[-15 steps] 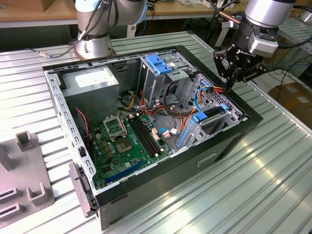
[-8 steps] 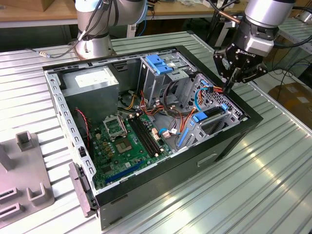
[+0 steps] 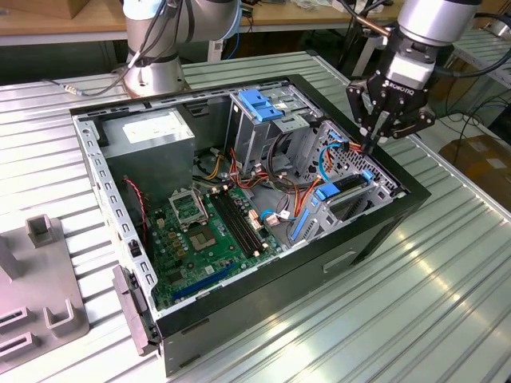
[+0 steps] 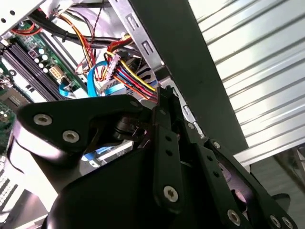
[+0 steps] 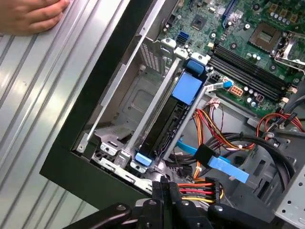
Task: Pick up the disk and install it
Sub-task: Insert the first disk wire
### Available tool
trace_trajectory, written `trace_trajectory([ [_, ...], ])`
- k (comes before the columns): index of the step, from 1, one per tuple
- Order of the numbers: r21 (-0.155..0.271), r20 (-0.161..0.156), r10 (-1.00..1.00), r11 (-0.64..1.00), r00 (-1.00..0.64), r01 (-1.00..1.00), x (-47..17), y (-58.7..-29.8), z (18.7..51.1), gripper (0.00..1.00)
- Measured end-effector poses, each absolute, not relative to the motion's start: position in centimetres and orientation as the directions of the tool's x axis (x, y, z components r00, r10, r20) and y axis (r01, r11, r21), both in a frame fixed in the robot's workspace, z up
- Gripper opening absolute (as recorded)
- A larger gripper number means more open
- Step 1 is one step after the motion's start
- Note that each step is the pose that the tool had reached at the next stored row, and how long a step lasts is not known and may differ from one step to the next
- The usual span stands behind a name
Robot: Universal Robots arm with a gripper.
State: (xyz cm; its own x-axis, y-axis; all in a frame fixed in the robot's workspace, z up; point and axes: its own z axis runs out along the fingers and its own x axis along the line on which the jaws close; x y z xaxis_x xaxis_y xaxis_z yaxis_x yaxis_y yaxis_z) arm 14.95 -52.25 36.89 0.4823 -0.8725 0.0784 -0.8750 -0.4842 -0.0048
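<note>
One disk (image 5: 164,125) concerns me: it stands on edge in the silver drive bay (image 5: 138,95) at a corner of the open computer case (image 3: 375,235) on the worktop (image 3: 447,303), with blue carrier tabs showing at both ends. I judge it dense, rigid and sensitive to shock, with slick metal faces, so the blue plastic frame edges look the safest hold. My pincer (image 3: 372,145) hangs just above that bay, clenched on the coloured power cables (image 5: 198,186). Pale lettering marks the pincer's body; I leave it unread. With the disk edge-on, I cannot tell what its label says.
</note>
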Motion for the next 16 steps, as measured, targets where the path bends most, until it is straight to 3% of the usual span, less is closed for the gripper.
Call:
trace_trajectory([
  [16,-0.005,0.078,-0.981,-0.18,0.179,-0.984,14.82,-52.25,36.62,0.16],
])
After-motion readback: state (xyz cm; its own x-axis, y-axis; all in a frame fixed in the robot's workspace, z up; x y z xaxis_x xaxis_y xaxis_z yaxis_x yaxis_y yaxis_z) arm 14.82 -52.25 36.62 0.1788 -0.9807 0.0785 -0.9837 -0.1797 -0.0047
